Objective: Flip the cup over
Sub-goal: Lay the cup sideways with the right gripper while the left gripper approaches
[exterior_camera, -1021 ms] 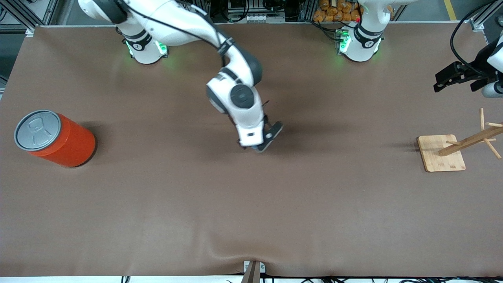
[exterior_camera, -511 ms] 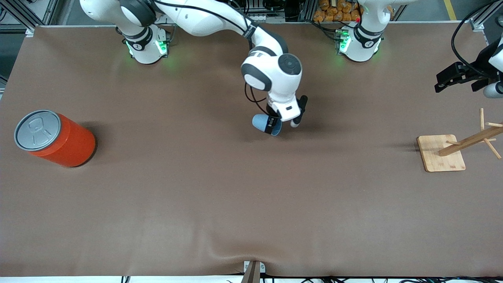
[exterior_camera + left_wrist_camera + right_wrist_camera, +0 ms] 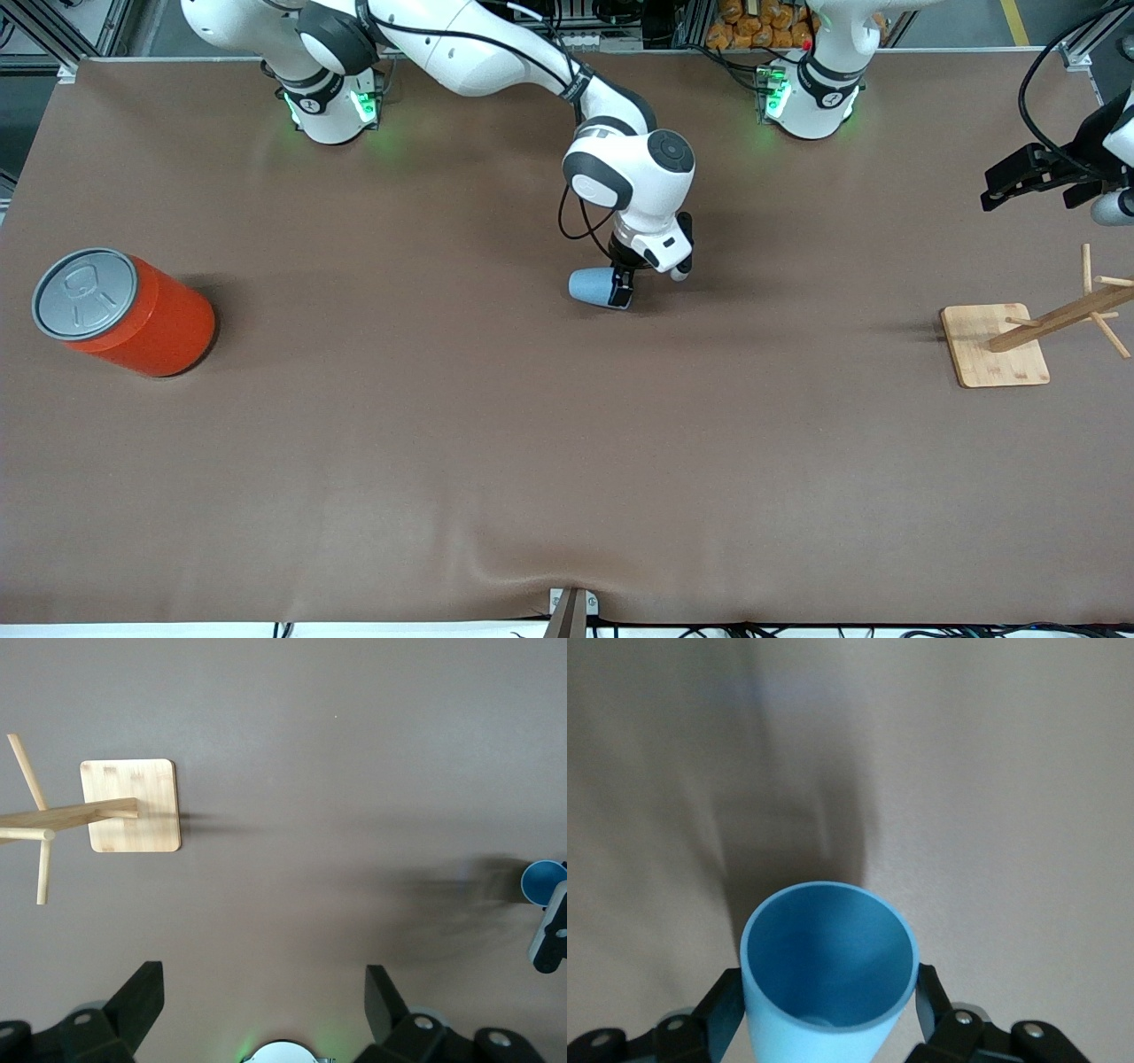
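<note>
Front view: right gripper (image 3: 623,289) is clamped on the cup (image 3: 592,286) over mid-table, cup tipped sideways; the orange can (image 3: 124,312) stands lidded at the right arm's end. Left wrist view — left gripper (image 3: 264,999) waits, fingers spread, above the wooden rack (image 3: 97,811). Right wrist view: cup (image 3: 827,976) between the fingers (image 3: 719,1007) — deep blue inside, nothing in it.

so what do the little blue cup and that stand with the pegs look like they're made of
Small light blue tapered cup: probably plastic, judging by its matte, even colour, thin rim and lack of glare. Pale wooden peg stand: likely bamboo or light wood, given the visible grain on the square base and its unpainted dowels.
</note>
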Available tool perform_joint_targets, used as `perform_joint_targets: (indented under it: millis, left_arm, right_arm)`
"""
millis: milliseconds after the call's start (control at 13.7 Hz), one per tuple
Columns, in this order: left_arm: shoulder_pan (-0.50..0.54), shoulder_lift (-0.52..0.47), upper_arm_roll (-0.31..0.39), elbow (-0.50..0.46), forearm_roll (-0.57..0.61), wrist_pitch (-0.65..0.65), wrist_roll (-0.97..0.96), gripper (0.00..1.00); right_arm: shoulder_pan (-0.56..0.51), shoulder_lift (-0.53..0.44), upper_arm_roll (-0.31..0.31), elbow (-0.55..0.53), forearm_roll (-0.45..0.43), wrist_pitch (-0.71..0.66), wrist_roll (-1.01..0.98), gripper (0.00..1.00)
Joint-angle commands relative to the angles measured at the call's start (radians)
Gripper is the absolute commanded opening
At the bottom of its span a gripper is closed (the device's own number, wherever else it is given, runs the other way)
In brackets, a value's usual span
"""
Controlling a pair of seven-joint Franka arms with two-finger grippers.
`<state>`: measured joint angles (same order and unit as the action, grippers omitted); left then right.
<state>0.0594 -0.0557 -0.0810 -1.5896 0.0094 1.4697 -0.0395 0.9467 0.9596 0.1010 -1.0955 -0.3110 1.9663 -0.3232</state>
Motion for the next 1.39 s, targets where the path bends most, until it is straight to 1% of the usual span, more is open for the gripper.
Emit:
perform_joint_targets:
  millis: [0, 146, 365, 511, 730, 876, 1094, 1240, 1313]
  left_arm:
    - [0.008, 0.01, -0.003, 0.017, -0.012, -0.011, 0.018, 1.0]
    - [0.007, 0.02, -0.003, 0.017, -0.012, -0.011, 0.018, 1.0]
    - [0.007, 0.03, -0.005, 0.017, -0.012, -0.011, 0.017, 1.0]
    - [0.007, 0.043, -0.005, 0.016, -0.014, -0.011, 0.017, 1.0]
    - [0.008, 0.103, -0.005, 0.014, -0.055, -0.011, 0.015, 1.0]
    - [0.016, 0.148, -0.003, 0.016, -0.121, -0.009, 0.015, 1.0]
    - [0.043, 0.236, -0.003, 0.025, -0.215, -0.006, 0.006, 1.0]
    - [0.062, 0.299, -0.003, 0.02, -0.302, 0.009, 0.006, 1.0]
    - [0.062, 0.327, -0.003, 0.019, -0.331, 0.014, 0.007, 1.0]
  right_arm:
    - [0.027, 0.037, -0.015, 0.049, -0.022, -0.003, -0.007, 0.18]
    - [0.027, 0.036, -0.026, 0.048, -0.02, 0.008, -0.001, 1.0]
    - [0.024, 0.037, -0.026, 0.043, -0.02, 0.037, 0.021, 1.0]
    - [0.024, 0.036, -0.026, 0.043, -0.02, 0.029, 0.019, 1.0]
    - [0.02, 0.031, -0.026, 0.043, -0.02, 0.022, 0.016, 1.0]
    - [0.017, 0.019, -0.024, 0.043, -0.017, 0.01, 0.012, 1.0]
    - [0.015, -0.022, -0.018, 0.043, -0.007, -0.067, 0.009, 1.0]
    - [0.015, -0.053, -0.009, 0.045, 0.0, -0.13, 0.007, 1.0]
    - [0.014, -0.074, -0.009, 0.045, 0.019, -0.153, 0.007, 1.0]
